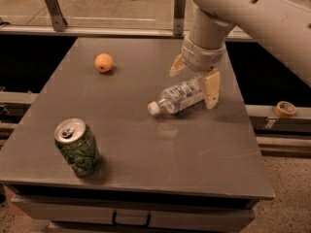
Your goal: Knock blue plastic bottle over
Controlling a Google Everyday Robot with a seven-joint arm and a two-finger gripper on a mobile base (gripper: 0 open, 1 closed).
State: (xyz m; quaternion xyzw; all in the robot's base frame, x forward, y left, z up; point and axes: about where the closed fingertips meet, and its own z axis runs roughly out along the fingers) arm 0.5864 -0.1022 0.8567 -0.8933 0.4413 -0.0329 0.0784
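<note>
Over the table's two o'clock, hand: the cream two-finger hand (194,79) hangs from the pale arm with its fingers spread wide, pinching nothing.
Bottle: the slim bluish clear plastic bottle (181,96) lies on its side on the flat grey table (146,174). Its base end sits between and just under the fingers, close against the one at its three o'clock. Its white screw cap (153,108) points toward eight o'clock.
Task state: judging by how the bottle lies, the knock-over looks done.
Handling: it is likely light, thin-walled and smooth, and being round it may roll if nudged. If it must be gripped, take it across the labelled middle, not at the cap.
Bottle contents: no liquid level shows, so I cannot tell whether it is empty.
Can: the green patterned drink can (78,148) stands upright at the table's seven o'clock, well apart. A tab sits on top; its contents cannot be told.
Fruit: the small round orange fruit (103,62) sits at ten o'clock, well apart from both.
</note>
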